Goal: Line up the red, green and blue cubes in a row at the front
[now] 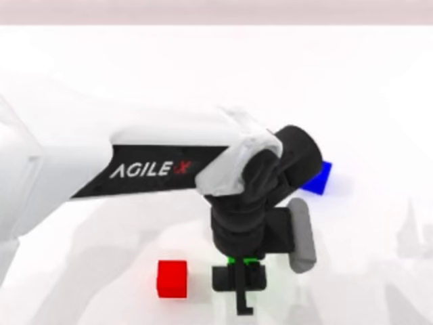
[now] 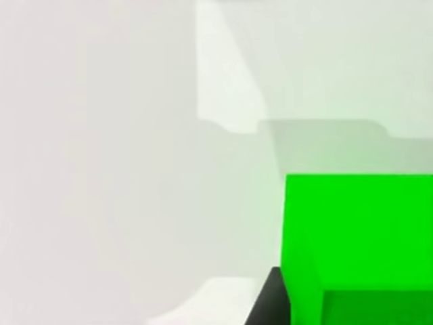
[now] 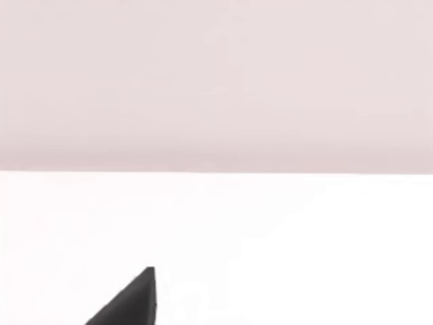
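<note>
Jaws of the left gripper (image 1: pixel 238 279) sit at the lower centre of the top view, closed around the small bright green cube (image 2: pixel 358 244), of which only a green sliver shows between the black fingers from above. The left wrist view shows that cube large at lower right, against a dark finger (image 2: pixel 267 305). A small bright red cube (image 1: pixel 172 278) rests on the white counter (image 1: pixel 81 284) just left of the gripper, apart from it. A small bright blue cube (image 1: pixel 318 177) lies at centre right, partly hidden behind the wrist. Of the right gripper, only one dark finger tip (image 3: pixel 132 301) shows in its own wrist view; its opening cannot be told.
</note>
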Tool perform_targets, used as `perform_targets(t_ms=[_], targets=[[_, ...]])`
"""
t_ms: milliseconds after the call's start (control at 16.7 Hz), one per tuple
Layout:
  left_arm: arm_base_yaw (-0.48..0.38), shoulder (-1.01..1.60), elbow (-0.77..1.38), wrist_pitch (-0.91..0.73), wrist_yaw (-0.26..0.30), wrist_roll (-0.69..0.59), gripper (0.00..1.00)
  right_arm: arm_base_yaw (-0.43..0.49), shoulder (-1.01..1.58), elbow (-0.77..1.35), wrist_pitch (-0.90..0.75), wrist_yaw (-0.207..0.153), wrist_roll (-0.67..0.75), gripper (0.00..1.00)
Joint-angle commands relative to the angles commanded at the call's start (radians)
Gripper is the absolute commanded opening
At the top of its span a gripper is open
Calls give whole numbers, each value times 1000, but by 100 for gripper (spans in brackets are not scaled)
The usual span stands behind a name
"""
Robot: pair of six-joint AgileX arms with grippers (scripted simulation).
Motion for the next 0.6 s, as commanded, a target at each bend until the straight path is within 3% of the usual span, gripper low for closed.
perform_targets(t_ms=[420, 600], targets=[[0, 0, 0, 0, 0, 0, 98, 0, 0, 0, 0, 0, 0, 100], [0, 0, 0, 0, 0, 0, 100, 0, 0, 0, 0, 0, 0, 100]])
